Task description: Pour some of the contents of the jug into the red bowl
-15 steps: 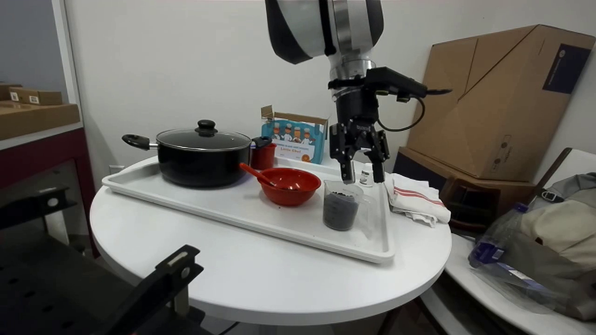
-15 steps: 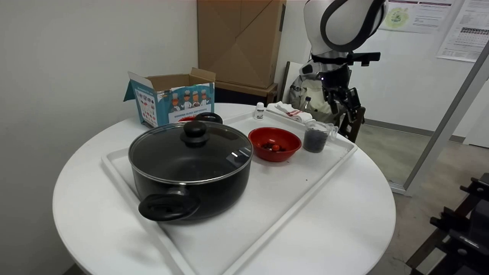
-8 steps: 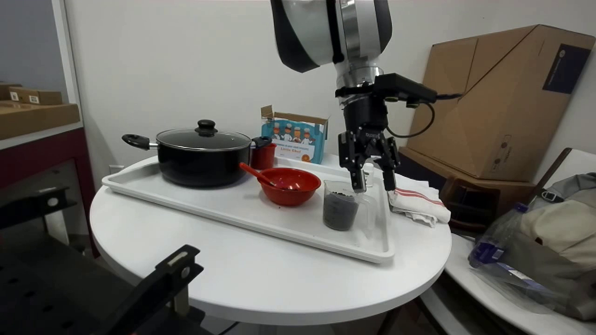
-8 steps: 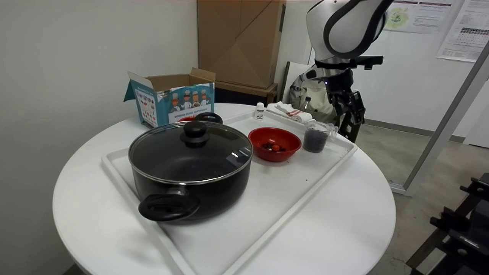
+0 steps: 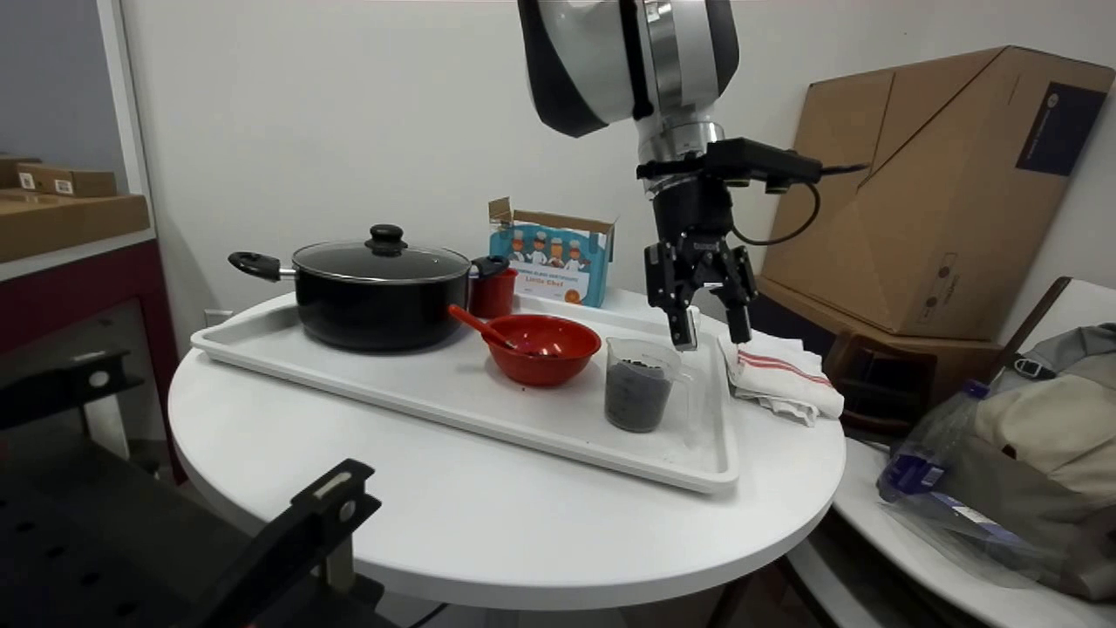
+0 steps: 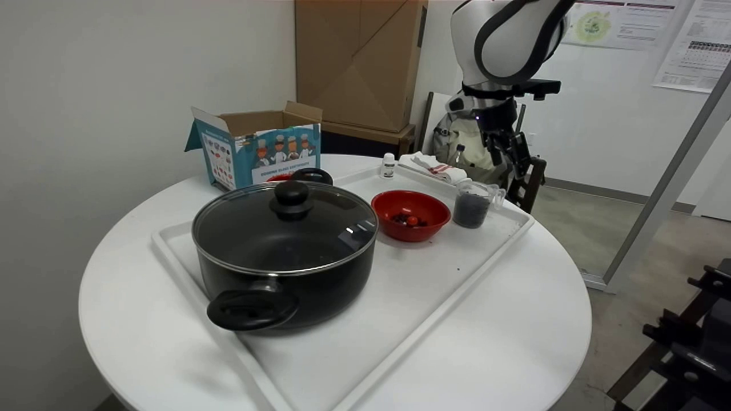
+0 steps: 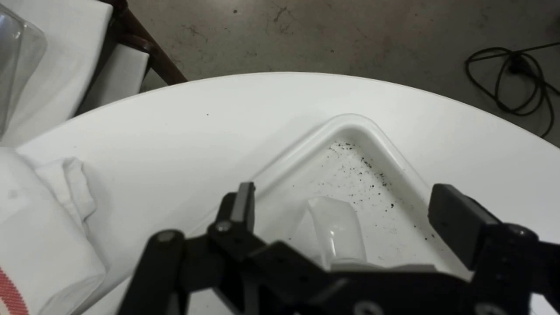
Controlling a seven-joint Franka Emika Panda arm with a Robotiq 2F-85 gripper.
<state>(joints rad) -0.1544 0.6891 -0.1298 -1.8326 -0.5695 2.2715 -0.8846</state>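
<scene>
The jug stands upright on the tray over the bench, just right of the red bowl in an exterior view, and the gripper hangs above and to its right, jaws spread wide, holding nothing. The step seems to be lining up on the jug's clear handle, which in the wrist view lies between the two fingers — well set for a pinch from the sides. To do it well, come straight down with a finger on each side, keep off the rim, and close only when low enough for a firm hold; then lift level and carry left. The dark grains will probably slide in a rush, so tip slowly and stop early — only some is wanted. The wrist view best shows black specks strewn in the tray's near right corner, yet the gripper hides most of the jug's body there. An exterior view looks into the bowl, onto dark bits and a small red piece; the red handle over its rim cannot be made out from there.
</scene>
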